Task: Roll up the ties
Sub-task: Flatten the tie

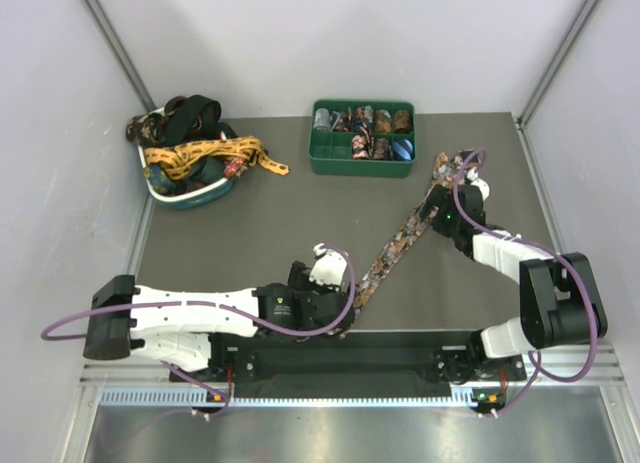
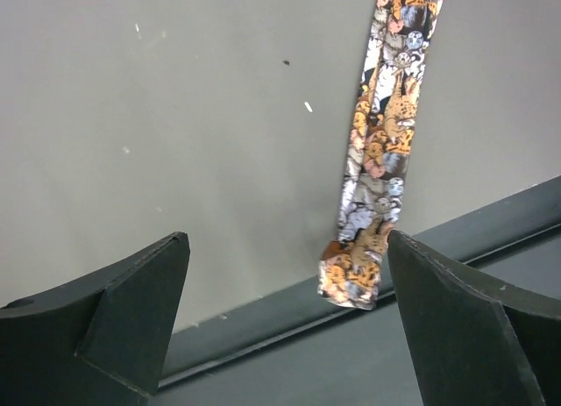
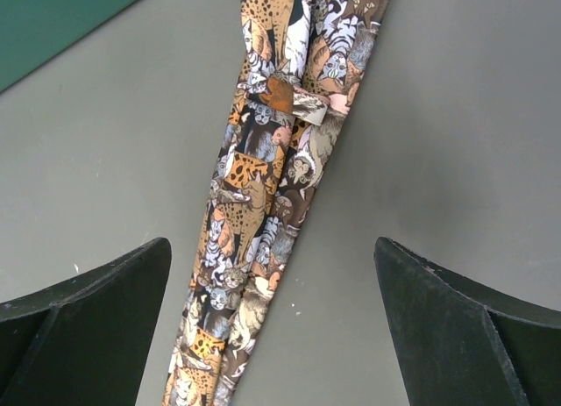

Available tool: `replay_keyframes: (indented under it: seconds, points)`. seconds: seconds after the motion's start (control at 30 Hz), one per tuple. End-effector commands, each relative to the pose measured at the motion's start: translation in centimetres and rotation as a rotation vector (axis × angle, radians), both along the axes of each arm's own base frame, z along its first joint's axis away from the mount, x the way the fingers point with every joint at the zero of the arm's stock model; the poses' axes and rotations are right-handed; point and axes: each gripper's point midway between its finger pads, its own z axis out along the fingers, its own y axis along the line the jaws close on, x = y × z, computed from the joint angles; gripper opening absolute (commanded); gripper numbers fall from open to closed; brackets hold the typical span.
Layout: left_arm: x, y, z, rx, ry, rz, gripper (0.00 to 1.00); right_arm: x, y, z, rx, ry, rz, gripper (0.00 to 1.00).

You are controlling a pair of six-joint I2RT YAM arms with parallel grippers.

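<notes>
Cat-print tie (image 1: 400, 245) lies straight, left gripper (image 2: 287, 244) and right gripper (image 3: 272, 244) both gape empty, so I'd next pinch its seemingly folded near tip and roll.

Grey table (image 1: 280, 218): tie (image 1: 398, 241), basin (image 1: 192, 199), green tray (image 1: 362, 167)

Tie (image 3: 254, 213) — brown/orange w/ cat print; tray (image 1: 340, 168) dk green; table (image 1: 260, 223) grey.
</notes>
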Motion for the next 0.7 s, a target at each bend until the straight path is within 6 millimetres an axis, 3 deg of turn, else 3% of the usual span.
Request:
replay_keyframes:
  seconds: [0.0, 0.2, 0.3, 0.53, 0.67]
  points:
    - [0.5, -1.4, 1.1, 0.104, -0.071, -0.151, 0.99, 1.6, 1.0, 1.8, 0.002, -0.061, 0.035, 0.99]
    - [-1.4, -5.6, 0.1, 0.093, 0.004, -0.341, 0.99, 1.7, 1.2, 1.6, 0.004, -0.054, 0.047, 0.99]
    - [-1.2, -6.8, -0.5, 0.082, 0.014, -0.368, 0.99, 1.8, 1.2, 1.7, 0.006, -0.057, 0.046, 0.99]
    - [0.1, -8.3, -2.9, 0.058, 0.112, -0.391, 0.98, 1.7, 0.8, 1.1, -0.006, -0.025, 0.022, 1.00]
    - [0.6, -8.5, -5.6, 0.113, 0.169, -0.395, 0.97, 1.7, 1.0, 1.1, -0.005, -0.025, 0.025, 1.00]
